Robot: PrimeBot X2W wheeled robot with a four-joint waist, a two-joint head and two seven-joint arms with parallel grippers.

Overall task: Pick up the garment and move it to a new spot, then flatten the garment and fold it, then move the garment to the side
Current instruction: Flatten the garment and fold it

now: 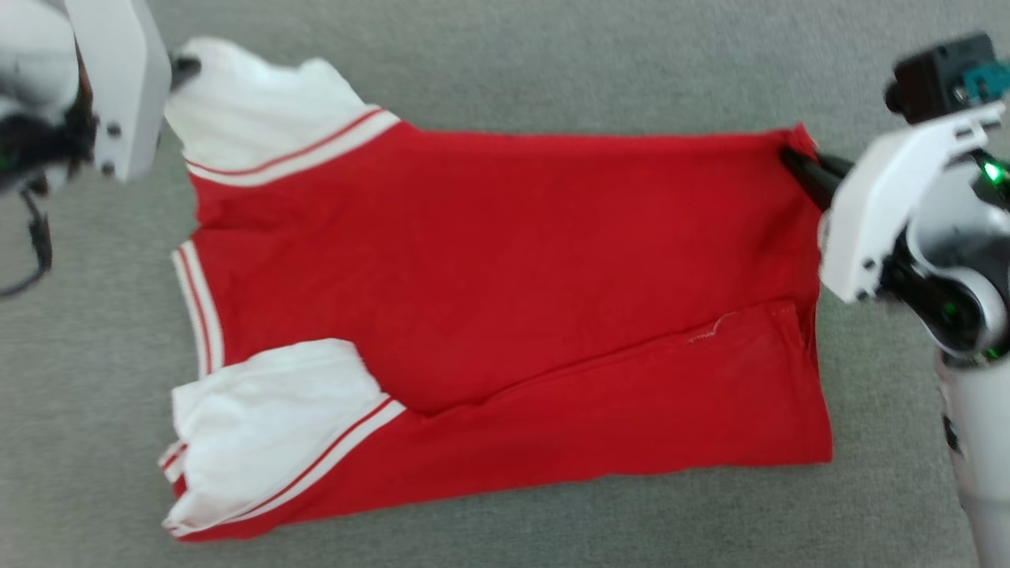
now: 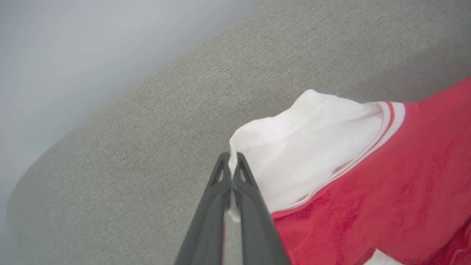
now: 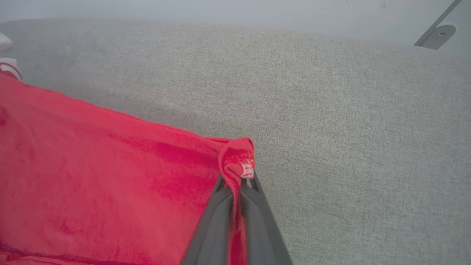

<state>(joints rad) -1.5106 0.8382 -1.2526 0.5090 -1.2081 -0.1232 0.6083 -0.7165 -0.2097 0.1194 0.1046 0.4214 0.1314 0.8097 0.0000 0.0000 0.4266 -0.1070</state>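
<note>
Head view, garment [image 1: 505, 276] spread out, left hand [image 1: 186, 69] pinching white corner, right hand [image 1: 795, 162] pinching red corner

Head camera looks straight down on the whole jersey [image 1: 505, 315]; wrist cameras sit close behind left gripper [image 2: 232, 158] and right gripper [image 3: 239, 179], sharing its upper-frame corners.

The garment [image 1: 505, 276] is soft matt red cloth with white lining, lying on coarse grey woven fabric [image 1: 552, 71].
</note>
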